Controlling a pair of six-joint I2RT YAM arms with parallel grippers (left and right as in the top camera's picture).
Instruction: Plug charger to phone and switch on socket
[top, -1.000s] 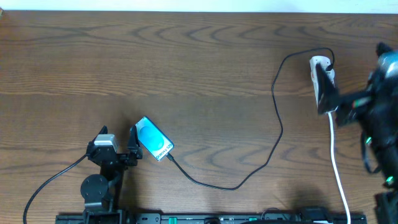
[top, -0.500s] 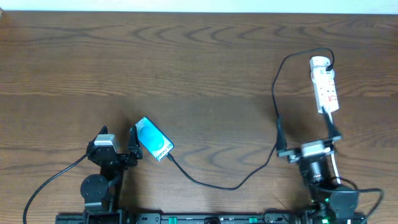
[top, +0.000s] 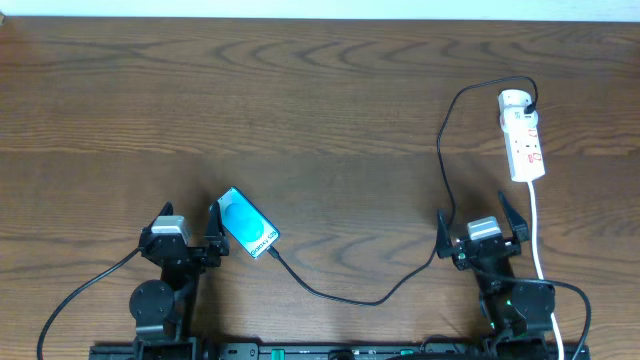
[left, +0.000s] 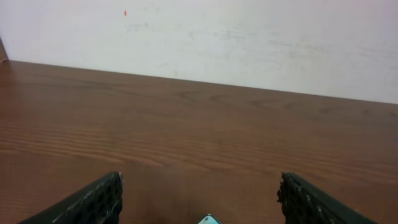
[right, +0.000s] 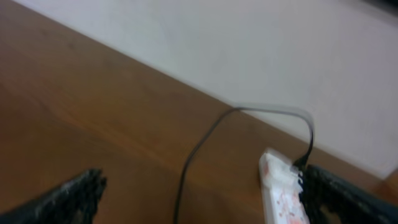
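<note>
A dark brown wood-grain counter (top: 320, 110) fills the overhead view. Behind its far edge stands a plain white wall (left: 249, 43), evenly lit.

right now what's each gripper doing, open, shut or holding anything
Left gripper: jaws open, gripping nothing; the phone lies right beside it.
Right gripper: jaws wide open, empty.

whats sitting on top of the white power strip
The charger's black plug sits in the power strip near its rounded far end; its cable loops off toward the phone. Red marks show on the remaining face. The outlet under the plug is covered.
</note>
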